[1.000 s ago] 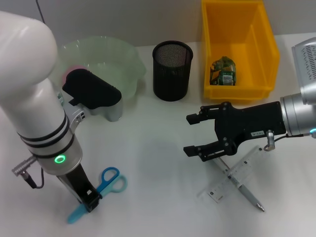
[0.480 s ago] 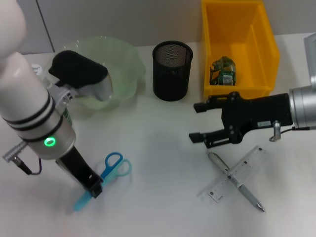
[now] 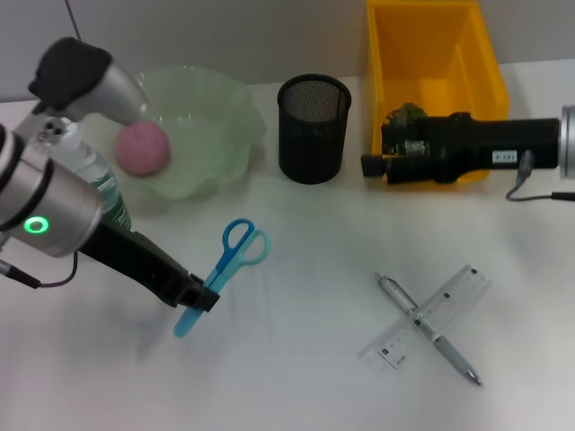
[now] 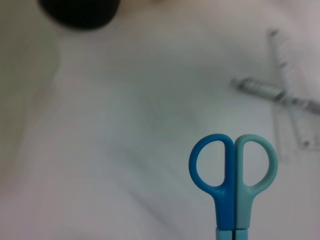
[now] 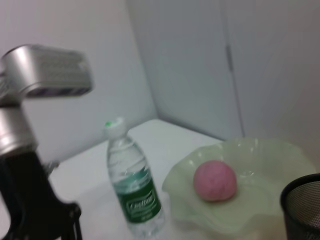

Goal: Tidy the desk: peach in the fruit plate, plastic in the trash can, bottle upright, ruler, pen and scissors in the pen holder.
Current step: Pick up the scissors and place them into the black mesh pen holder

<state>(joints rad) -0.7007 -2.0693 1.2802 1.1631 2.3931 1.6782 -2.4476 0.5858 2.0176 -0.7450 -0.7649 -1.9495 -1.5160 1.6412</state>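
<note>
My left gripper (image 3: 202,299) is shut on the blue scissors (image 3: 235,254) near their blades, holding them off the table with the handles pointing toward the black mesh pen holder (image 3: 313,127). In the left wrist view the scissors (image 4: 232,175) hang with handles up. The pink peach (image 3: 141,146) lies in the green fruit plate (image 3: 225,117). The bottle (image 5: 132,195) stands upright beside the plate. The pen (image 3: 395,294) lies crossed under the clear ruler (image 3: 449,301) at front right. Plastic (image 3: 404,115) lies in the yellow trash can (image 3: 431,54). My right gripper (image 3: 370,165) hovers at the can's front edge.
My left arm (image 3: 54,206) covers most of the bottle in the head view. White table lies between the scissors and the pen. A grey wall runs behind the plate, pen holder and trash can.
My left gripper has lifted the scissors and carried them right, toward the pen holder. My right arm has pulled back from the pen and ruler to the trash can's front.
</note>
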